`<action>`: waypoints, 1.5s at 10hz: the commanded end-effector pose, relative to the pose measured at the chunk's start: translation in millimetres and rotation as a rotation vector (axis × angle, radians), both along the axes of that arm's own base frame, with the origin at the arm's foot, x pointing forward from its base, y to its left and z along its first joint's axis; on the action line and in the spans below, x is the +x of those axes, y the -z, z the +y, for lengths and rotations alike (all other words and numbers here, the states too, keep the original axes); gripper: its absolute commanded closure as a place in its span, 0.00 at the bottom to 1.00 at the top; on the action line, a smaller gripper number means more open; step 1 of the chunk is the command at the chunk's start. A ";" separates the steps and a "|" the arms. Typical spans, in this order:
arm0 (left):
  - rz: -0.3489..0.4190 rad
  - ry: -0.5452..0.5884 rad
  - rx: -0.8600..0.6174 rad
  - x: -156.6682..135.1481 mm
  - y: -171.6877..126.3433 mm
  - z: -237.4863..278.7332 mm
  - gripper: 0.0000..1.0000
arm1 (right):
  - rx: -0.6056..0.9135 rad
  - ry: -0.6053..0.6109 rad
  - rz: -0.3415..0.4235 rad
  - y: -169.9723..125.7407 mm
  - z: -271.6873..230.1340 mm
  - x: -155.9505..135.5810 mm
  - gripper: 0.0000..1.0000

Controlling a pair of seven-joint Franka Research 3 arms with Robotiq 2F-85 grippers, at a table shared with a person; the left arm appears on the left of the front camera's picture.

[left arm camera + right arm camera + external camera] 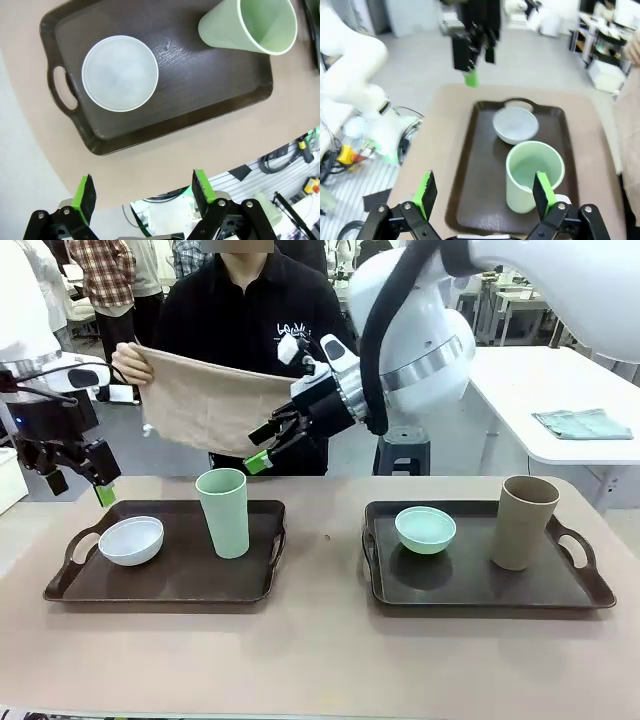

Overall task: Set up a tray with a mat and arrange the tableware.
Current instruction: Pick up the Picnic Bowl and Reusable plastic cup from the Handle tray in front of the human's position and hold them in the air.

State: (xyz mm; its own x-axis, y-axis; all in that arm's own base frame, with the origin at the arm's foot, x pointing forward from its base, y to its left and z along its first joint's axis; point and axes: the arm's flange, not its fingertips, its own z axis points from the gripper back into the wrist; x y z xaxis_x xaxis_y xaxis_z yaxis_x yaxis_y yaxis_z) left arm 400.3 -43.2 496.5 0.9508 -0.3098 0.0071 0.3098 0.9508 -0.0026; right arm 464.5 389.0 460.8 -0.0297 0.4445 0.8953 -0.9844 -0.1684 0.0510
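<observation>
The left tray [180, 585] holds a white bowl [130, 540] and a pale green cup [223, 512]. On the right tray [470, 590] stand a mint green bowl [425, 529] and a tan-brown cup [523, 522]. Behind the table a person holds up a beige mat [210, 400] with both hands. My right gripper [265, 446] reaches across the middle, open, just by the mat's lower right corner; below it are the cup [534, 172] and bowl [515, 124]. My left gripper [80, 484] hangs open above the left tray's outer handle, the white bowl [120, 73] beneath it.
A second white table [560, 400] with a folded grey-green cloth [585, 423] stands at the back right. A stool [405, 452] is behind the table, under my right arm. Bare tabletop [320, 660] lies between and in front of the trays.
</observation>
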 end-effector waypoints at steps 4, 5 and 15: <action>0.078 0.025 -0.119 44.2 42.4 16.8 0.00 | -0.005 -0.088 0.040 75.8 -10.1 66.0 0.00; 0.065 0.023 -0.144 48.0 50.3 18.8 0.00 | -0.062 -0.015 -0.035 89.4 -2.8 64.9 0.00; 0.041 -0.088 -0.095 106.6 96.5 38.6 0.00 | -0.081 -0.028 -0.047 124.1 33.3 59.1 0.00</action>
State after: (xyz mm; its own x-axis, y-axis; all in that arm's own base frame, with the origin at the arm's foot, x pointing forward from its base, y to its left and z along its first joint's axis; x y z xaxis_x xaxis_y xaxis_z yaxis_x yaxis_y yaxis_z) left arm 485.4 -13.5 403.3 0.9773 -0.2117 -0.0045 0.2096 0.9704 -0.1201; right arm 517.5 417.8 341.7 -0.0861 0.5119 0.8547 -0.9797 -0.1993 0.0206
